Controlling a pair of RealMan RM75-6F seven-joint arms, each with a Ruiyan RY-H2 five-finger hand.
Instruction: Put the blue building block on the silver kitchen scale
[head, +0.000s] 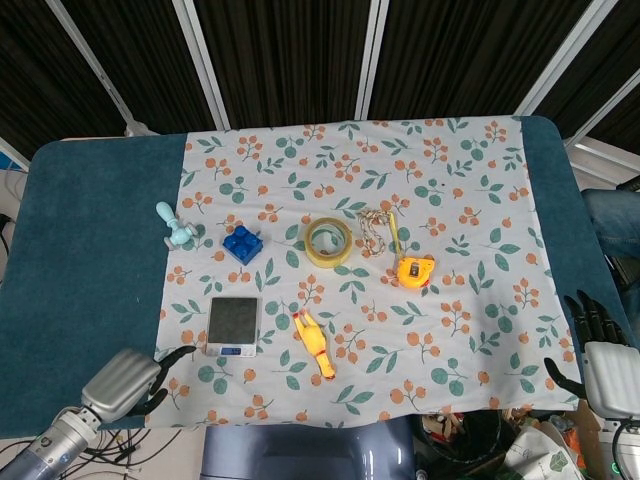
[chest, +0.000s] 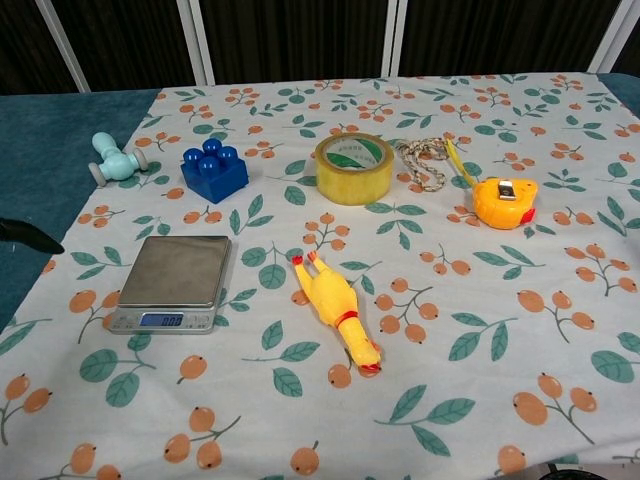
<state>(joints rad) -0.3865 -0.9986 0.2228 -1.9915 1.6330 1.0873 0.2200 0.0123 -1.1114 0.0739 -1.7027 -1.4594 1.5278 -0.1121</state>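
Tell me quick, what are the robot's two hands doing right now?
Left hand: holds nothing, fingers curled; open or closed cannot be told.
Right hand: holds nothing, fingers apart, open.

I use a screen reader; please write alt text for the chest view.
A blue block sits on a floral cloth, apart from the silver scale in front of it. Tape roll, rubber chicken, tape measure, cord and a teal toy lie around.

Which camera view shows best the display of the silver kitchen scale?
The chest view shows it best: the silver kitchen scale is large there and its lit blue display faces the camera, though the digits are blurry. In the head view the scale is small, and the display is only a thin blue strip.
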